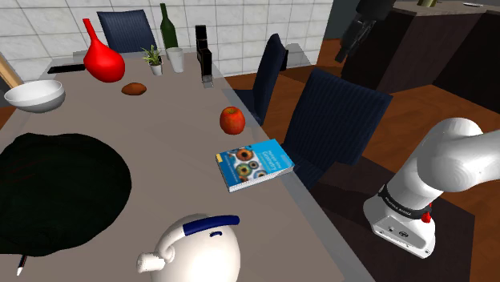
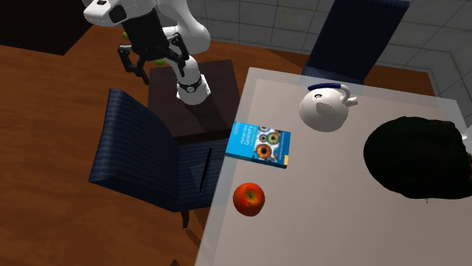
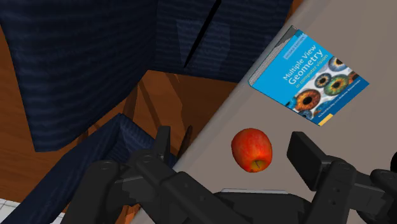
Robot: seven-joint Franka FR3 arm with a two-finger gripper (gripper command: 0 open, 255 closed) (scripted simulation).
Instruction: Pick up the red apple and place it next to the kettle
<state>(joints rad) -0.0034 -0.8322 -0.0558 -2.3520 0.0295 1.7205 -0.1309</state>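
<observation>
kettle [image 1: 196, 248] fronts the shoulder view, while wrist view has apple [image 3: 252, 149] beyond spread, empty pincer [image 3: 231, 133].

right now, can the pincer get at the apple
Probably yes. The pincer is open and looks down on the apple, which sits uncovered on the table, apart from the book. The chair beside the table's edge might only hinder a low approach.
</observation>
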